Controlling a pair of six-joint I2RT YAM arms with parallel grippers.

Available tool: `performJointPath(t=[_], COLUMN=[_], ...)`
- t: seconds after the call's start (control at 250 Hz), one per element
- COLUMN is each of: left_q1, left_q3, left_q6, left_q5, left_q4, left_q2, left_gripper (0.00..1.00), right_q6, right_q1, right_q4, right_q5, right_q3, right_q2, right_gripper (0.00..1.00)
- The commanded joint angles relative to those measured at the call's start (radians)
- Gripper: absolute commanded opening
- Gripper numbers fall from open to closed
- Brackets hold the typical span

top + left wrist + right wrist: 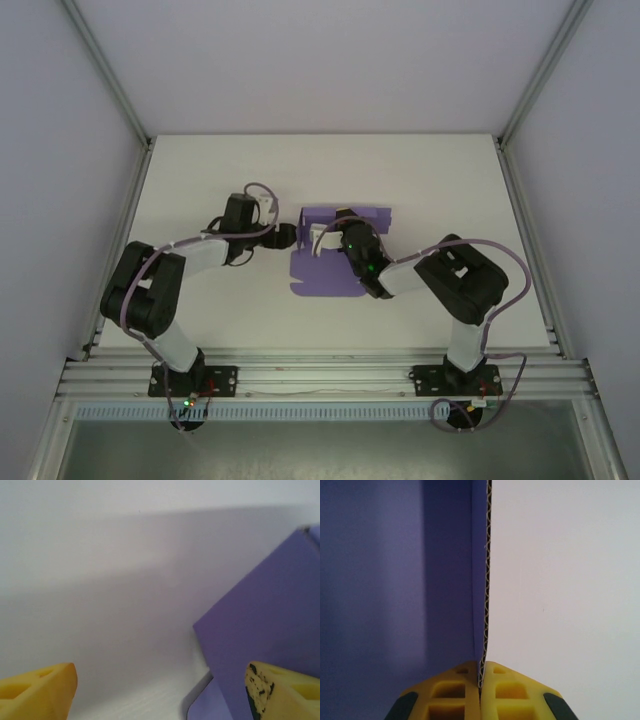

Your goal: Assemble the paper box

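Note:
The paper box (330, 278) is a purple die-cut card lying partly flat at the middle of the white table, with one panel standing up. My right gripper (322, 240) is shut on that raised panel. In the right wrist view its yellow fingers (462, 690) pinch the corrugated edge of the card (395, 580) at the right gripper (481, 677). My left gripper (293, 237) sits just left of the box. In the left wrist view the left gripper (160, 695) is open, its fingertips (40, 690) wide apart over bare table, and the purple panel (265, 620) rises beside the right fingertip.
The white table (200, 180) is bounded by aluminium frame rails (320, 375) at the near edge and along both sides, with pale enclosure walls behind. Both arms' elbows bend outward, towards the left and right table edges.

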Motion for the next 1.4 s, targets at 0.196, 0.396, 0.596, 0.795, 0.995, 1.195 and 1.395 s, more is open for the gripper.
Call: performJointPath(t=[0.196,0.396,0.596,0.795,0.995,1.195,1.395], left_q1=[-0.119,-0.129,-0.141,-0.159,-0.167,-0.171,-0.175], left_q3=[-0.146,-0.148,-0.14,-0.076,-0.049,-0.003,-0.011], left_q6=[0.01,0.023,0.027,0.058,0.048,0.038,0.077], left_q5=[-0.041,-0.079,-0.102,-0.114,-0.112,-0.143,-0.107], left_q4=[0.282,0.299,0.384,0.383,0.417,0.42,0.463], left_q2=[-0.028,-0.028,-0.013,0.053,0.084,0.114,0.13], left_gripper=[0.86,0.85,0.85,0.81,0.75,0.63,0.65], right_q6=[-0.043,-0.06,-0.063,-0.038,0.152,0.193,0.314], right_q1=[0.038,0.083,0.112,0.129,0.129,0.129,0.098], right_q4=[0.094,0.172,0.221,0.193,-0.134,-0.188,-0.348], right_q5=[0.022,0.085,0.114,0.107,0.054,0.038,-0.017], right_q3=[-0.089,-0.118,-0.144,-0.143,-0.114,-0.091,-0.047], right_q2=[-0.024,0.012,0.048,0.037,-0.111,-0.086,-0.117], right_gripper=[0.0,0.0,0.0,0.0,0.0,0.0,0.0])
